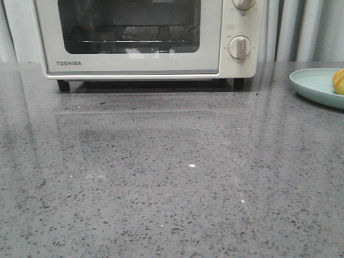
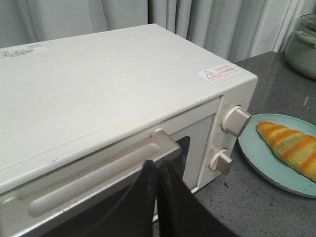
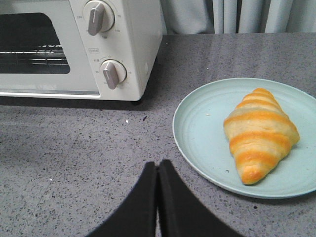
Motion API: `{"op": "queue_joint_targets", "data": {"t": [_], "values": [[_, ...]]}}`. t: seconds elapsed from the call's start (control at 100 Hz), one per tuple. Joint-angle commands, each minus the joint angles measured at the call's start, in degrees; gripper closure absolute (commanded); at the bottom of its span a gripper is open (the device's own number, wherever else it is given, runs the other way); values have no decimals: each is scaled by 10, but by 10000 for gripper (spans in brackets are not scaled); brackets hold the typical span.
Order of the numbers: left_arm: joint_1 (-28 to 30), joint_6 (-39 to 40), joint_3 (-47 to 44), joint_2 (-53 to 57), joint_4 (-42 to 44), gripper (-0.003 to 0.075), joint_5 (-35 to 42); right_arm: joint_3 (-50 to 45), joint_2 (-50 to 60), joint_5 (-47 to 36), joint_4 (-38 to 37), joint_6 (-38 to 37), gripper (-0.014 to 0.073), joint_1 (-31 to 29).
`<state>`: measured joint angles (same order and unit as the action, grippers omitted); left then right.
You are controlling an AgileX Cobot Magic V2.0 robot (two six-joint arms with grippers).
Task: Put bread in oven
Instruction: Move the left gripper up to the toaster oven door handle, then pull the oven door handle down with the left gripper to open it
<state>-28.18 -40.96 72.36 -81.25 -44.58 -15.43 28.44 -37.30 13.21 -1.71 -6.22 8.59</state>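
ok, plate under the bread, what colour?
Pale mint-green plate; bread lies on it. Clearest in the right wrist view.

From the front, my view cuts off the oven at its top, and only a sliver of the bread shows at the right edge, on a half-seen plate. Neither of my arms shows there. The print on the oven's top labels is too small to read.
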Motion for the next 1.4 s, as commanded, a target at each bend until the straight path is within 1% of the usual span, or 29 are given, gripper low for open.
{"op": "queue_joint_targets", "data": {"t": [0.0,0.14,0.44,0.67,0.85,1.3,1.39], "values": [[-3,-2,42,-7,-14,742,35,22,-3,-47,-11,0,641,2],[-3,-3,69,-38,-13,742,38,22,-3,-47,-22,0,641,2],[-1,-3,69,-64,2,742,50,22,-3,-47,-32,0,641,2],[-1,1,69,-71,-1,742,114,22,-3,-47,-32,0,641,2],[-1,1,61,-71,0,742,105,22,-3,-46,-32,0,641,2],[-1,1,18,-71,21,742,113,22,-3,-44,-32,0,641,2],[-1,1,18,-71,22,742,97,22,-3,-42,-32,0,641,2]]}}
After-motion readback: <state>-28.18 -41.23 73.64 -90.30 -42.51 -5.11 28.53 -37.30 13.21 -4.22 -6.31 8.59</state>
